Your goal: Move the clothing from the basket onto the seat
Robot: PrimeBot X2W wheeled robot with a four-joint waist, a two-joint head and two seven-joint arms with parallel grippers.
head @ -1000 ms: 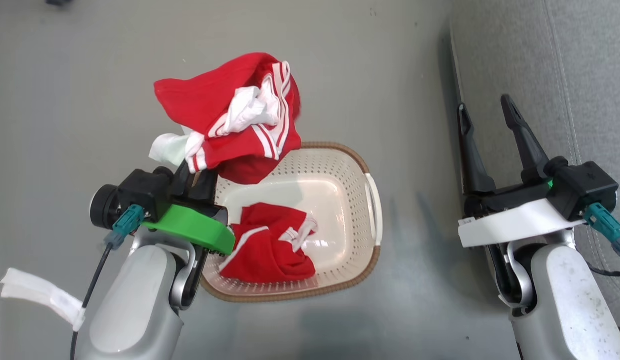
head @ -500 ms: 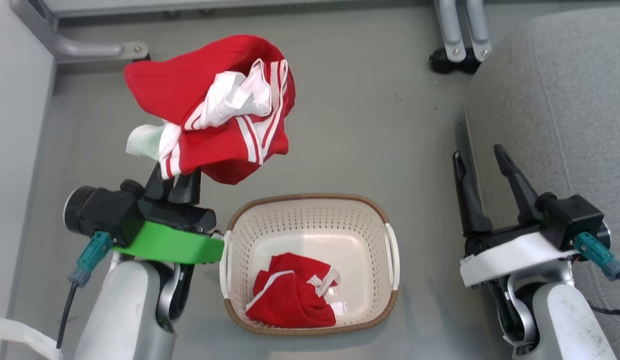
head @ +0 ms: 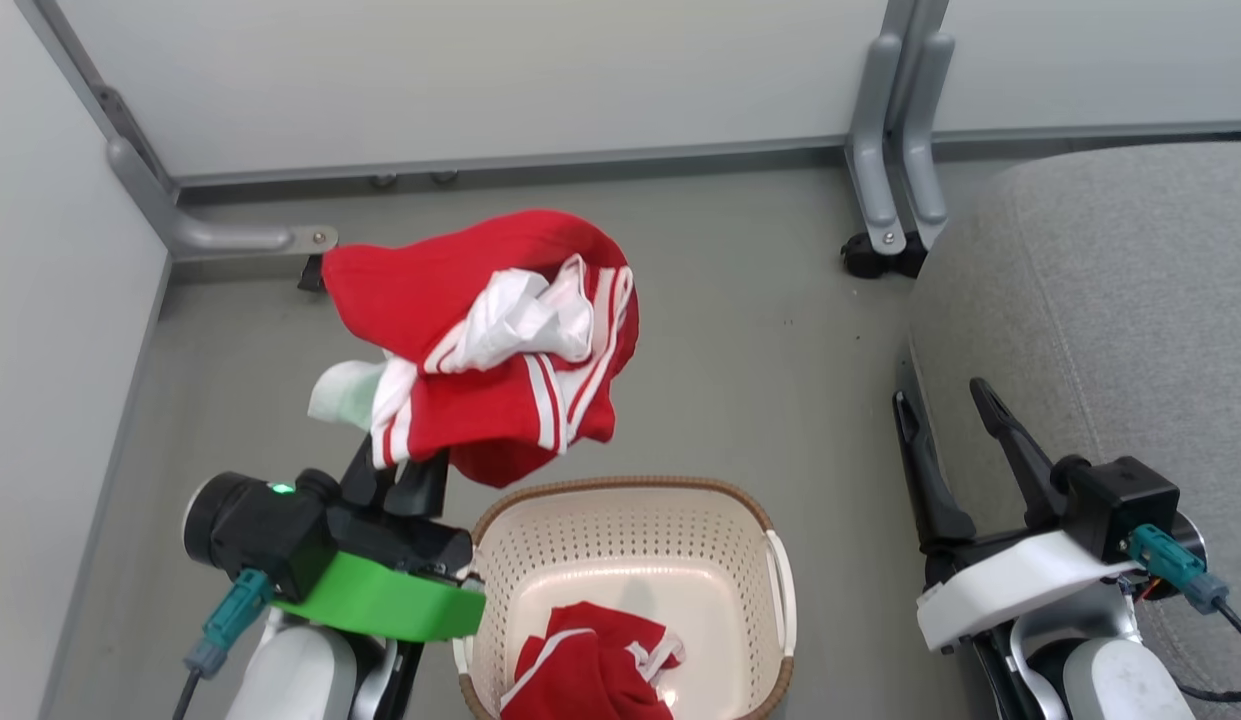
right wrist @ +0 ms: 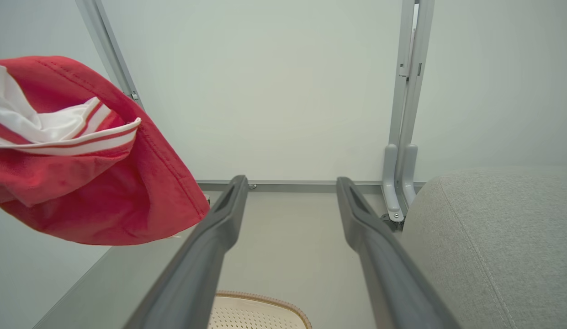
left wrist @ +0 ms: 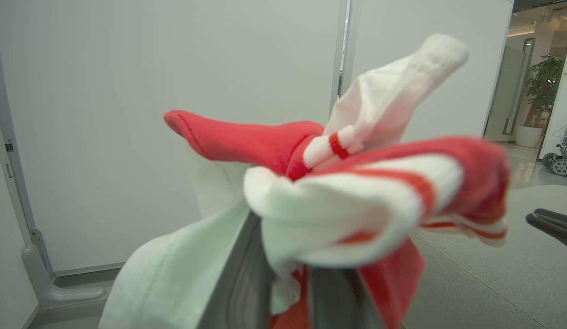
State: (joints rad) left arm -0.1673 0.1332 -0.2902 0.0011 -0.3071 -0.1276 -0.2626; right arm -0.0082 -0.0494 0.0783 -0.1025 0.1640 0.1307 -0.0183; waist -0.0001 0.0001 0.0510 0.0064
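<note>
Though fabric partly hides it, the left end effector (head: 395, 475) seemingly grips clothing (head: 480, 340).

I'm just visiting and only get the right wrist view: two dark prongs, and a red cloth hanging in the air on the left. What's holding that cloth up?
Observer: The left gripper is shut on that red garment and holds it lifted clear of the basket.
Operator: I can just see a basket rim. Is the basket empty?
Observer: No, a second red garment lies crumpled inside it.
</note>
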